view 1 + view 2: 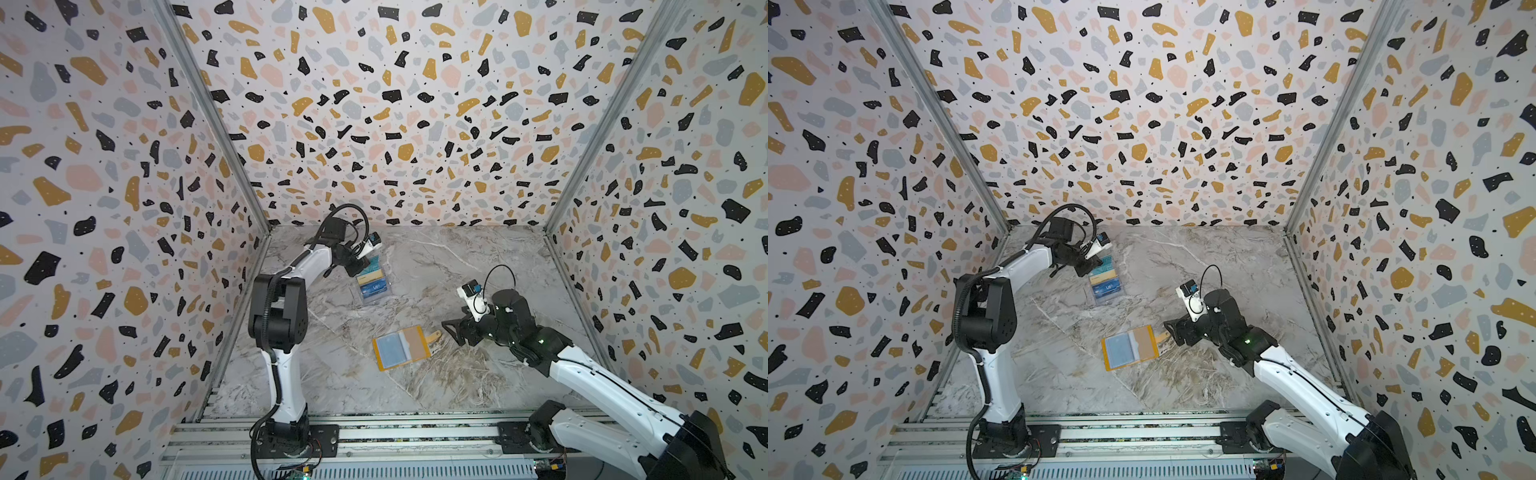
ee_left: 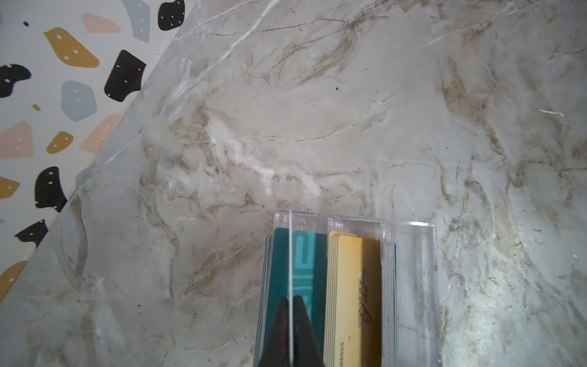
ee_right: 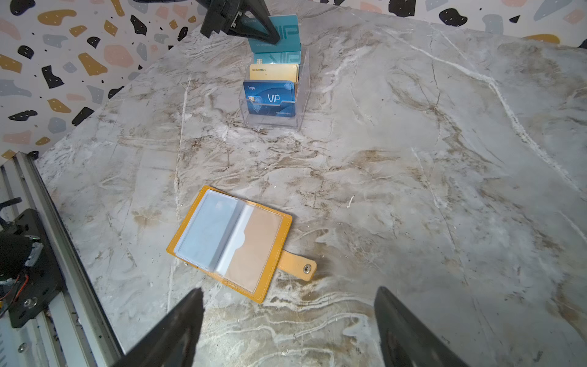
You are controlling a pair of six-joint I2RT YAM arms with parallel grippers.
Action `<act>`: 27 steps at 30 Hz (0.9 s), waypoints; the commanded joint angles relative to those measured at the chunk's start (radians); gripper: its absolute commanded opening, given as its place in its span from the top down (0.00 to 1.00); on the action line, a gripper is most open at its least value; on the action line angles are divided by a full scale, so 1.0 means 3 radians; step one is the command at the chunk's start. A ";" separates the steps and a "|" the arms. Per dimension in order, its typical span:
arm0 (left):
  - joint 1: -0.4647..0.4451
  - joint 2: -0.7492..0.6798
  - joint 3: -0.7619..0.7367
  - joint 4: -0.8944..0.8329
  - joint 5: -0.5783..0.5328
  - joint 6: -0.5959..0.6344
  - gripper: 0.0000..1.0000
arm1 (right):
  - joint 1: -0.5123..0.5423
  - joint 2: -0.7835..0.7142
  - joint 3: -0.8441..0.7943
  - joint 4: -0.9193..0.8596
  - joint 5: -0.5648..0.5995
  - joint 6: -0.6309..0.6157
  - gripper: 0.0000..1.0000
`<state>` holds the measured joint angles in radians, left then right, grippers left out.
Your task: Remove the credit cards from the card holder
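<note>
Two claws share the marble worktop (image 1: 478,257). Left of centre, toward the back, the left claw (image 2: 289,302) is pressed together on a teal card (image 3: 286,30), pinching it by its upper edge. The card stands upright with its long axis level, its "VIP" face turned toward the front of the worktop. From the left wrist view it appears edge-on, as a thin pale line between the fingers. Its lower edge is above the rear tier of a clear box (image 3: 303,79); it is out of the slot. Lower tiers of that box hold gold cards (image 3: 273,72) and a blue card (image 3: 270,97), all upright, faces to the front.

Nearer the front and about mid-worktop in both top views, the card holder (image 1: 401,347) lies open and flat, well apart from the box. Its spine runs roughly front to back, slightly skewed. Pale blue-grey sleeves fill the left half, a tan pocket the right. The snap tab (image 3: 297,265) points rightward.

Just right of that tab, clear of it, the right claw (image 1: 452,332) hangs with its jaws spread wide, gripping nothing.
</note>
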<state>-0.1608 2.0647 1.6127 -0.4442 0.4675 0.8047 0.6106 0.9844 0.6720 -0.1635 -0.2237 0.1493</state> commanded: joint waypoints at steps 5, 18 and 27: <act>0.0044 0.0060 0.0059 0.0006 0.0130 0.0007 1.00 | -0.0011 -0.0080 0.0000 0.0049 -0.0001 0.0019 0.15; 0.0123 0.0086 0.0019 0.0006 0.0220 -0.0003 1.00 | -0.0013 -0.0151 -0.0018 0.0068 0.0058 0.0025 0.15; 0.0137 0.0141 0.0007 -0.0013 0.0278 -0.0002 1.00 | -0.0011 -0.0202 -0.0028 0.0072 0.0106 0.0032 0.15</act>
<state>-0.1299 2.0838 1.6127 -0.4469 0.5423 0.8040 0.6106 0.9512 0.6682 -0.1558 -0.2096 0.1524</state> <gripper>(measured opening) 0.049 0.847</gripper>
